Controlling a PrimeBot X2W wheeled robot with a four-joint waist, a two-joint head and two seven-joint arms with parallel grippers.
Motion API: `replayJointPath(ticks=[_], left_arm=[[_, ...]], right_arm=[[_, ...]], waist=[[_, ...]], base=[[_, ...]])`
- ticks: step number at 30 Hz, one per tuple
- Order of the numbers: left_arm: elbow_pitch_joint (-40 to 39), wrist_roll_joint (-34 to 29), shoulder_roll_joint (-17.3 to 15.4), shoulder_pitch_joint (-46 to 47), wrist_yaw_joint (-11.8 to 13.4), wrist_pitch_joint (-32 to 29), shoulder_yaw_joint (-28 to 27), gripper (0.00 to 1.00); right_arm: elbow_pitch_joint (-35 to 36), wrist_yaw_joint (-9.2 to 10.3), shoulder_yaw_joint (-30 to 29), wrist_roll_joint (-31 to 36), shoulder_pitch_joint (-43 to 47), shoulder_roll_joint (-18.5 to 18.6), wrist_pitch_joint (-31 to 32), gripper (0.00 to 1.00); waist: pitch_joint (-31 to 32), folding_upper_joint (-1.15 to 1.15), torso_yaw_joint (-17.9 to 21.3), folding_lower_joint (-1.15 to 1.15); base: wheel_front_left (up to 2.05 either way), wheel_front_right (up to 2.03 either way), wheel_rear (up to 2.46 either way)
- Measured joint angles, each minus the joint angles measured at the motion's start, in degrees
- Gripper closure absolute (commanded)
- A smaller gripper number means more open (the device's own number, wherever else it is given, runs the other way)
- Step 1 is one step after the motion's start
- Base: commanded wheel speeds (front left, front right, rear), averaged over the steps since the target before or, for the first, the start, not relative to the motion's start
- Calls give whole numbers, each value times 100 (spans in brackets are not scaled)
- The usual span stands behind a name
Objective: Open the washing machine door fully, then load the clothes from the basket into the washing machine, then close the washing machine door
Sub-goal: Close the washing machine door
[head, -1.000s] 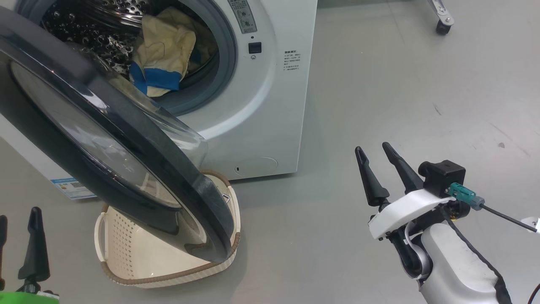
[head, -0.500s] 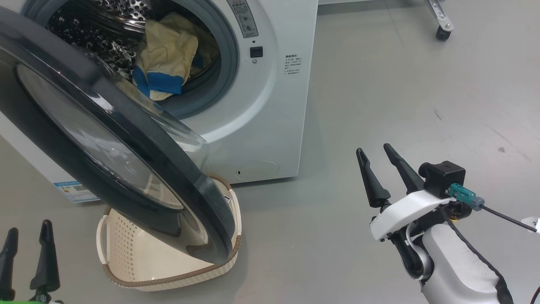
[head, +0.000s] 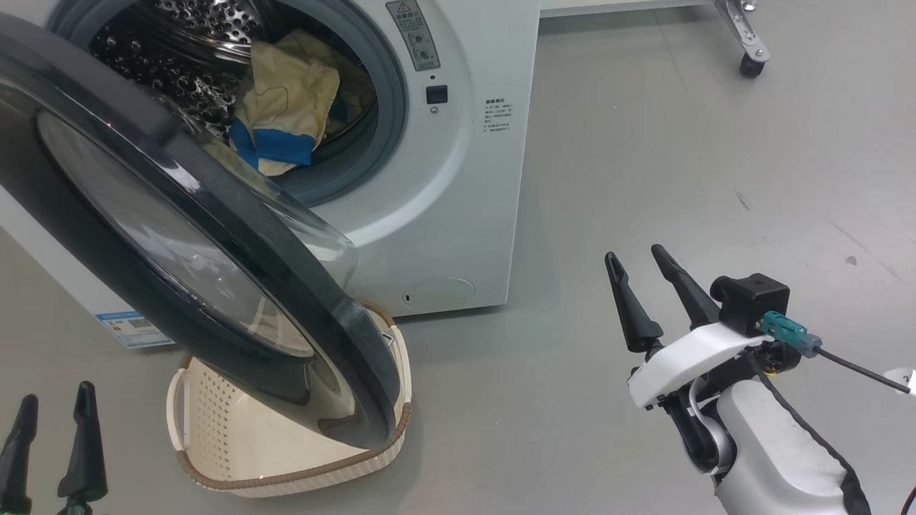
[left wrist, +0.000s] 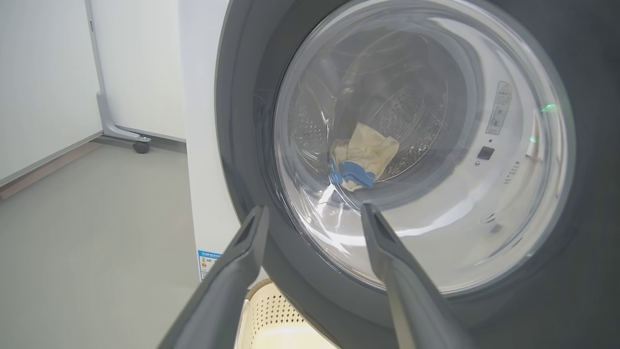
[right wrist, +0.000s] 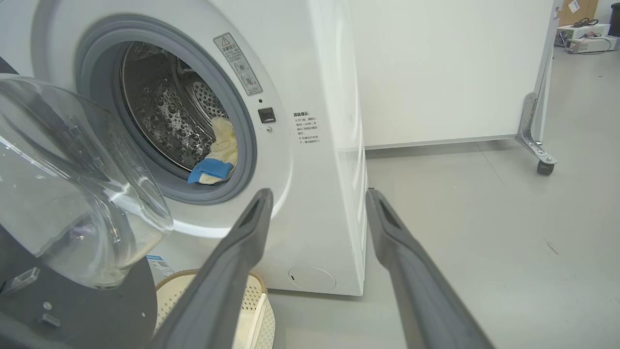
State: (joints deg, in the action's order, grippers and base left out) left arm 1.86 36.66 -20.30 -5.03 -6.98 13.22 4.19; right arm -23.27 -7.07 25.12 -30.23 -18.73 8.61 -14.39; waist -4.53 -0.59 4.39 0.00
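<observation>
While the smooth grey floor (head: 644,143) spreads under everything, we see a white partition (right wrist: 436,72) on a castor foot (right wrist: 545,167) standing behind the washing machine (head: 465,214). The washing machine door (head: 286,286) stands swung out on our left and hangs over the basket (head: 286,479), which sits on the floor just in front of the machine with much of it covered by the black rim. The clothes (head: 286,107) lie inside the steel drum (right wrist: 164,111), bunched at its front lip. A blue label sticker (head: 132,327) shows low on the machine's side. Our left gripper (head: 56,397) faces the door's outer glass, fingers spread wide and holding nothing; the door stands between it and the drum. Our right gripper (head: 633,254) hangs over the floor well right of the machine, its fingers spread wide too and empty.
</observation>
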Motion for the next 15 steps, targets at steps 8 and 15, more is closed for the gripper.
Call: replayJointPath(ticks=[8, 15], left_arm=[[48, 0, -14, 12, 0, 49, 56, 0], [102, 1, -18, 25, 0, 70, 119, 0]], right_arm=[[1, 0, -3, 0, 2, 1, 0, 0], [3, 0, -14, 0, 2, 2, 0, 0]], waist=[[5, 0, -13, 0], [4, 0, -28, 0]], base=[[0, 0, 0], [0, 0, 0]])
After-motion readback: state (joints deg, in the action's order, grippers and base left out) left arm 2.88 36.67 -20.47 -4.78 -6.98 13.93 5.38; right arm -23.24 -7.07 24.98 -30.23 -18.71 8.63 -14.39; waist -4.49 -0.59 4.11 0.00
